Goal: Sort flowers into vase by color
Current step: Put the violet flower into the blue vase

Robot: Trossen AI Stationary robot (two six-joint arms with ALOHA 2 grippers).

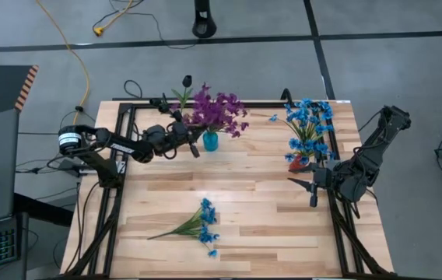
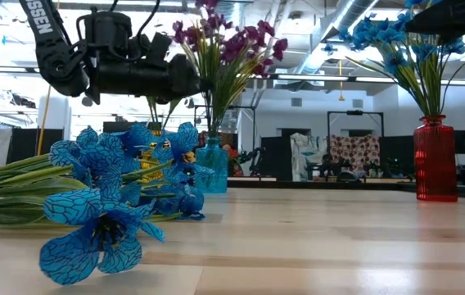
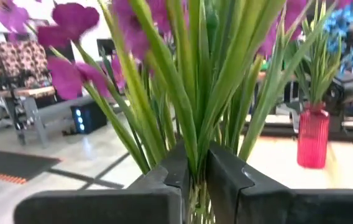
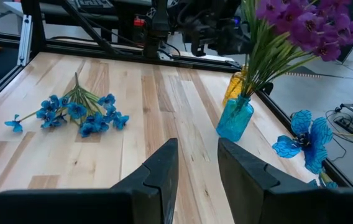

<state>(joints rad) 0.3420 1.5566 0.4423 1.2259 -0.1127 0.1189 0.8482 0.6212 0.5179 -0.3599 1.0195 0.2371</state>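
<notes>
Purple flowers (image 1: 217, 109) stand with their stems in a teal vase (image 1: 210, 141) at the far middle of the table. My left gripper (image 1: 195, 145) is shut on their green stems just above the vase. Blue flowers (image 1: 308, 124) stand in a red vase (image 1: 297, 162) at the right. A blue sprig (image 1: 198, 225) lies flat on the table near the front. A dark blossom (image 1: 187, 80) rises from a yellow vase (image 4: 232, 90) behind the teal one. My right gripper (image 1: 312, 189) is open and empty, high over the table near the red vase. My left gripper pinches several green stems (image 3: 195, 163) of the purple flowers between its two fingers, below the leaves and blossoms. The fingers come level from the table's left side and lie across the stems. The stems stand upright, with their lower ends in the teal vase (image 4: 234, 121).
A black metal frame (image 1: 120, 155) runs along the table's left, far and right edges. Bare wooden tabletop (image 1: 260, 202) lies between the vases and the lying sprig. Both arm bases stand at the table's sides.
</notes>
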